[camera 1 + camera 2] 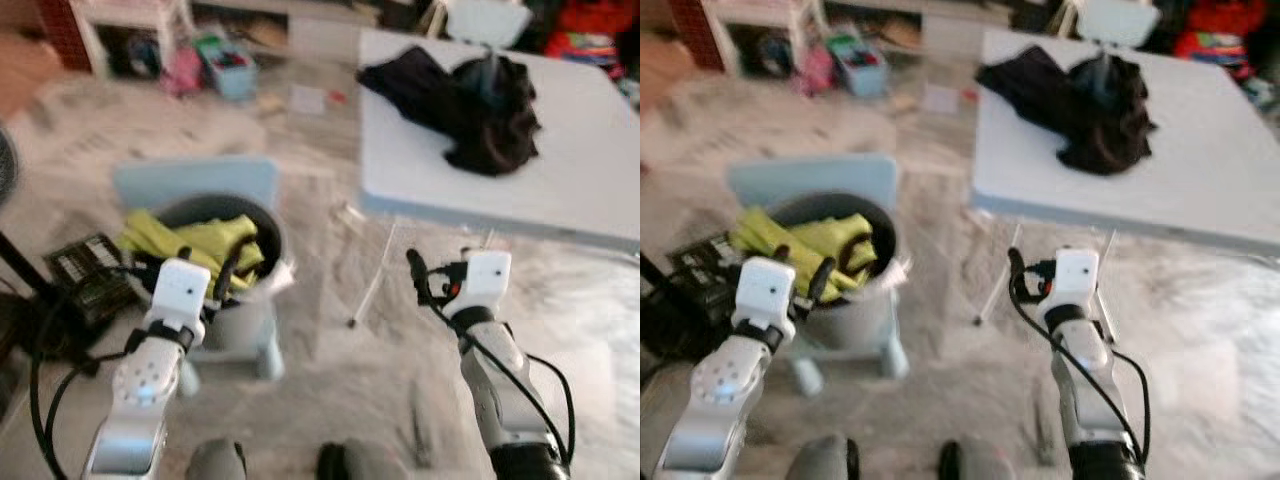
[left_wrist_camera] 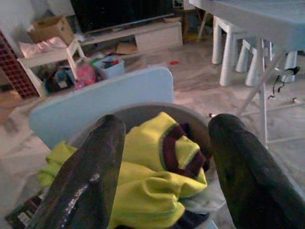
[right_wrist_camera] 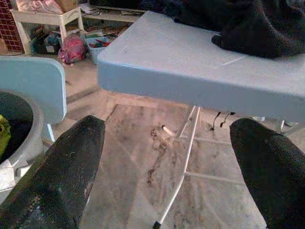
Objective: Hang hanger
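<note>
**Both arms empty, hanger not yet in sight**

The robot stands on the floor between a grey bucket [image 1: 262, 232] and a white worktop [image 1: 590, 170]. The bucket sits on a pale blue chair [image 1: 195, 180] and holds a yellow garment [image 2: 143, 186] with dark trim. A black garment [image 1: 480, 100] lies heaped on the worktop, well apart from both arms.

The left gripper [image 2: 164, 176] hovers just beside the bucket's rim, jaws spread wide with nothing between them. The right gripper [image 3: 176, 171] hangs over bare floor short of the worktop's edge, jaws likewise wide and empty.

I can make out no hanger anywhere, nor a rail to put it on; the head views are blurred. By my reckoning the job is barely begun: the hanger must be found, grasped and hung.

No readable writing or brand shows.
</note>
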`<state>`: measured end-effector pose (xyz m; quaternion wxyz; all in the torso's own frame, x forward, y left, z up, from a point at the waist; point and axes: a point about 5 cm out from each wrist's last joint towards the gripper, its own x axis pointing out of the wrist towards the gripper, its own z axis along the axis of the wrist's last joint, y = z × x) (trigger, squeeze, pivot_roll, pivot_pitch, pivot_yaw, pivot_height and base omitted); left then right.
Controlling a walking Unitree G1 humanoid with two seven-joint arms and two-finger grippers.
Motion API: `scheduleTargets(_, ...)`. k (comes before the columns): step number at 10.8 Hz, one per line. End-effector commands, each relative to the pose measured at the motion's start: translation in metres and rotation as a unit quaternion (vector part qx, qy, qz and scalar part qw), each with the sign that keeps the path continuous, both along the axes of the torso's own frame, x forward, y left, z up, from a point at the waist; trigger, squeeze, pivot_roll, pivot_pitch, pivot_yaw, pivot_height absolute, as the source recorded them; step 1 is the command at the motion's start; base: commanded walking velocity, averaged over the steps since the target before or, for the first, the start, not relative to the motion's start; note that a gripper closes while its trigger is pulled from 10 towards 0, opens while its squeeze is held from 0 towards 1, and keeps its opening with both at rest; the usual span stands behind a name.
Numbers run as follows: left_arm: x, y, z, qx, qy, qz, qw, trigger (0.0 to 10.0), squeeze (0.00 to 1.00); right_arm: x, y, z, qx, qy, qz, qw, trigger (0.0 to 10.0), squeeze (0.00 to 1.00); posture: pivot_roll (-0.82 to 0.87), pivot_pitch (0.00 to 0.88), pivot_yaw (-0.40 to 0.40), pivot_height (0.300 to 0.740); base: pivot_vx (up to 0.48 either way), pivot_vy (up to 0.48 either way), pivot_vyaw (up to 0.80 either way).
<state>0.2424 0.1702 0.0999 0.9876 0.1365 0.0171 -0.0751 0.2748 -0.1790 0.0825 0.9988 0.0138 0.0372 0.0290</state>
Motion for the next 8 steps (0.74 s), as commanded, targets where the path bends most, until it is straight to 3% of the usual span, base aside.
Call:
scheduleTargets(1, 0.0003, -0.0001, 0.0023, -0.001, -0.003, -0.002, 1.000, 10.0, 0.00, 0.0009, -0.0009, 0.0020, -0.003, -0.001, 0.000, 1.000, 10.0, 0.00, 0.02, 0.113, -0.103, 0.740, 0.000, 0.480, 0.00)
scheduleTargets(4, 0.0016, -0.0016, 0.0038, 0.002, -0.004, -0.006, 1.000, 10.0, 0.00, 0.0023, -0.0018, 0.0028, -0.005, -0.003, -0.004, 1.000, 10.0, 0.00, 0.02, 0.111, -0.102, 0.740, 0.000, 0.480, 0.00)
scheduleTargets(8, 0.0011, -0.0050, 0.0081, -0.008, -0.018, -0.028, 0.999, 10.0, 0.00, 0.0052, -0.0028, 0.0038, -0.010, -0.004, -0.008, 1.000, 10.0, 0.00, 0.02, 0.103, -0.102, 0.740, 0.000, 0.000, 0.00)
